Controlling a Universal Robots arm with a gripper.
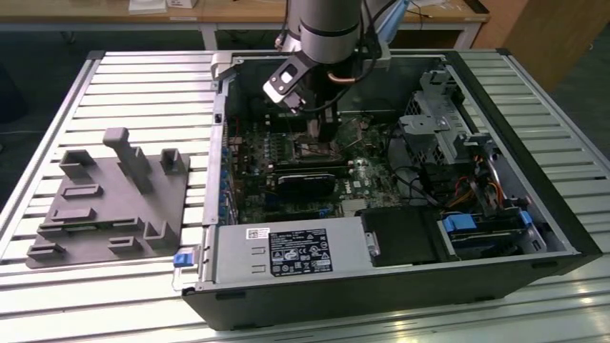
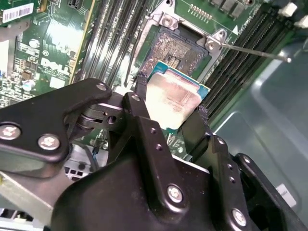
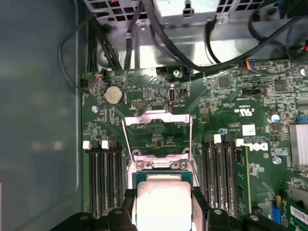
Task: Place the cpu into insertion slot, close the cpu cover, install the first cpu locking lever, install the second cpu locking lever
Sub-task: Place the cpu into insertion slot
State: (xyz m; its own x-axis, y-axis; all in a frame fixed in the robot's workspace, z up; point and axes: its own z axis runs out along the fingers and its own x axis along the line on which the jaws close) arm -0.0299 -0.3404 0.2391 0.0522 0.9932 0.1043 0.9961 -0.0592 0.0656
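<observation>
The big silver desk is carrying an open computer case, which is lying on its side so the arm is able to reach down into it from above. A grey tray of holders is sitting on the desk at the exterior view's left, well apart from the work. Inside the case the green board is facing up. The black tool is hanging low over the far part of the case. It is clenching the cpu by two opposite edges, I think so the flat underside is free to drop in. The cpu cover is standing flipped up and a thin locking lever is sticking out to the side, so neither is blocking the way. That is leaving the insertion slot bare. The cpu is hovering just over the slot's edge, shiny side up, and is not sitting in it yet.
</observation>
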